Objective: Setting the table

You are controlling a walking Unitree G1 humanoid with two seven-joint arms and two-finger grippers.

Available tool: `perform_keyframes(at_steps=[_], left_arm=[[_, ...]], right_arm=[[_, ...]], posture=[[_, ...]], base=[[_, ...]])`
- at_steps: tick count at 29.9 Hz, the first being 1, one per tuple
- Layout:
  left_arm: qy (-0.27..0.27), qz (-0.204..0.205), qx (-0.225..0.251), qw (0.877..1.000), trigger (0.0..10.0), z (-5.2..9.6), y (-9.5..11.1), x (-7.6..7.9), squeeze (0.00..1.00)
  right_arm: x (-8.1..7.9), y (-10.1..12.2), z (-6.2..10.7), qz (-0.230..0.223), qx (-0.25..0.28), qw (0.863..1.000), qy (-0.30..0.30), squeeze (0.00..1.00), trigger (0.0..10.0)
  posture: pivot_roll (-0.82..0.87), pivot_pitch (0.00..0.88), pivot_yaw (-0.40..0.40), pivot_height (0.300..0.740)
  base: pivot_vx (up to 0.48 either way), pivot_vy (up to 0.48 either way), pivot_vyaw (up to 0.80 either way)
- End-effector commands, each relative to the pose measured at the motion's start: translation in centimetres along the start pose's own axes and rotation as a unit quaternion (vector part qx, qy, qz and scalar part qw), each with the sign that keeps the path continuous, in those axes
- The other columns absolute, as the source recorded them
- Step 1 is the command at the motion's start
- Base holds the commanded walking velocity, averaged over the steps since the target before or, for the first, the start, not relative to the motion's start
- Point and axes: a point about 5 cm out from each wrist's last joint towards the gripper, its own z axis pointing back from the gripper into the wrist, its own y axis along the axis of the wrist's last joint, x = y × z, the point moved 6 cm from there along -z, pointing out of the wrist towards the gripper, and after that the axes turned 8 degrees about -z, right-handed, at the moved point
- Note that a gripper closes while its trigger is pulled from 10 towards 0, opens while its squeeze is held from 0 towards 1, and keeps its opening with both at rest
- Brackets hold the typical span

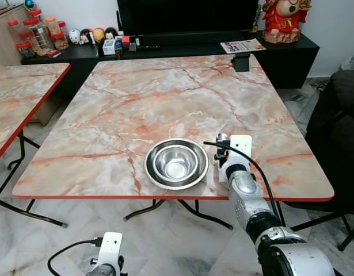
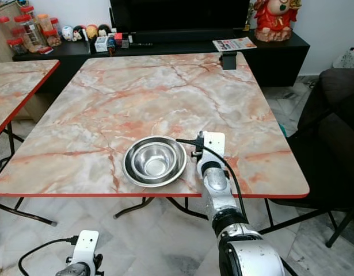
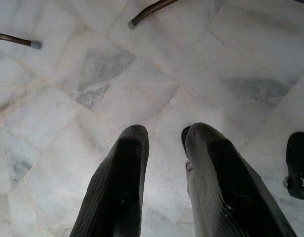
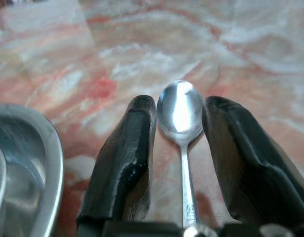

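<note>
Left eye view: a marble-patterned worktop (image 1: pixel 165 103) with a red edge is shown. Near its front edge a steel plate (image 1: pixel 153 172) carries a smaller steel bowl (image 1: pixel 175 161). The right end effector (image 1: pixel 221 150) is positioned just beside the plate, on its right, over the worktop. The left arm hangs low over the floor (image 1: pixel 165 241).

Right eye view: the same arrangement is seen; a black cabinet (image 2: pixel 280 54) bearing jars and figurines stands behind the worktop.

Left wrist view: the left end effector (image 3: pixel 164 136) is seen parted, holding nothing, above pale marble floor tiles.

Right wrist view: a metal spoon (image 4: pixel 180 118) lies lengthwise between the two fingers (image 4: pixel 127 153) of the right end effector, its bowl at the fingertips. The fingertips meet both sides of the spoon's bowl, and whether its handle is clamped cannot be told. The plate rim is seen alongside.
</note>
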Motion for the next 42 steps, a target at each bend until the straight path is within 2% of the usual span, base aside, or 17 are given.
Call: perform_keyframes(at_steps=[1, 12, 42], left_arm=[[0.006, 0.001, -0.003, 1.000, 10.0, 0.0, -0.2, -0.4, 0.00], [0.006, 0.010, 0.000, 1.000, 10.0, 0.0, 0.0, -0.3, 0.00], [0.013, -0.001, 0.001, 1.000, 10.0, 0.0, 0.1, -0.6, 0.00]], right_arm=[[-0.5, 1.5, -0.1, -0.010, 0.039, 0.999, 0.007, 0.00, 10.0], [-0.5, 3.6, -0.1, -0.013, 0.088, 0.996, 0.009, 0.00, 10.0], [-1.8, 4.8, 0.1, -0.033, 0.122, 0.991, 0.033, 0.00, 10.0]], posture=[[-0.16, 0.000, 0.059, 0.740], [-0.16, 0.000, 0.060, 0.740], [-0.17, 0.000, 0.068, 0.740]], base=[[0.000, 0.000, 0.00], [0.000, 0.060, 0.00], [0.000, 0.480, 0.00]])
